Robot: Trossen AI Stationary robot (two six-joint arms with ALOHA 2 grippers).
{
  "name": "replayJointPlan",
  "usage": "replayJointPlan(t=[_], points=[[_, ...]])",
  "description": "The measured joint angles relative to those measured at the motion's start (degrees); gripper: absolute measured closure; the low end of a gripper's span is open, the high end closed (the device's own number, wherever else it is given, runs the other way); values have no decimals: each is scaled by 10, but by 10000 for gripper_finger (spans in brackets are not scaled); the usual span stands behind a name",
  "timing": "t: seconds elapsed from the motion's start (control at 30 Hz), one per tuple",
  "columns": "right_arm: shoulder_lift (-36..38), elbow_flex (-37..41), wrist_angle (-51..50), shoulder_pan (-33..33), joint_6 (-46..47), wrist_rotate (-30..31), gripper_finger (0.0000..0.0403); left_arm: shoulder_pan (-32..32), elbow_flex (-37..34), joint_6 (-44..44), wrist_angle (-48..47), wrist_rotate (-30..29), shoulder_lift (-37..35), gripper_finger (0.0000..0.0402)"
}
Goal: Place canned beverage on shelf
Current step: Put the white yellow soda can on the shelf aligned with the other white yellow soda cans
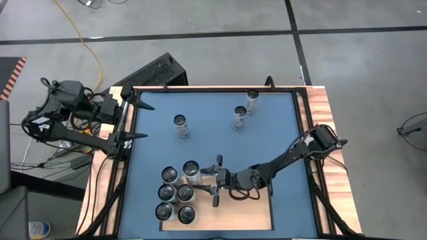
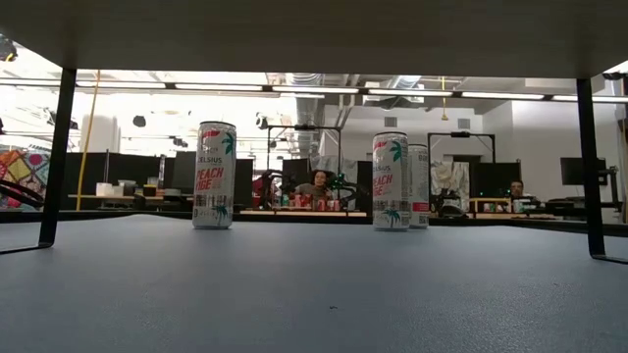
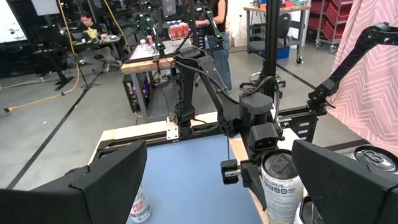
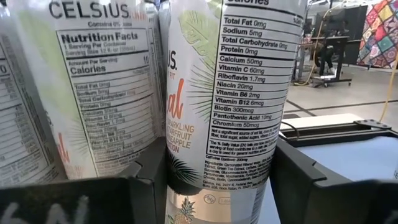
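Right gripper (image 1: 215,181) clamped on upright can (image 1: 192,172) over the shelf (image 1: 250,215).
White slim can with nutrition panel and pineapple print, seated between dark fingers (image 4: 311,171), touching the cluster of cans (image 1: 175,195) on the pale wood panel at the blue surface's (image 1: 213,143) near edge. Three cans on the blue, two close together and one apart. Left gripper (image 1: 137,120) spread wide, idle at the table's left edge.

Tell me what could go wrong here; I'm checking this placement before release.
The right pincer grips a can right beside the cans already on the shelf. Opening or backing out could nudge a neighbour over. The held can may also not be fully seated; that is hard to tell.
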State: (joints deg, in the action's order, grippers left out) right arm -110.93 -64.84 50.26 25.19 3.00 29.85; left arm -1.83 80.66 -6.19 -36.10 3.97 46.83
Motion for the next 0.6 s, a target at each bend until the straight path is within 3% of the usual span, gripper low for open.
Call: replayJointPlan(t=[0.6], points=[[0,0,-33,2,-15,-15,159,0,0,14,0,-1,0,15]])
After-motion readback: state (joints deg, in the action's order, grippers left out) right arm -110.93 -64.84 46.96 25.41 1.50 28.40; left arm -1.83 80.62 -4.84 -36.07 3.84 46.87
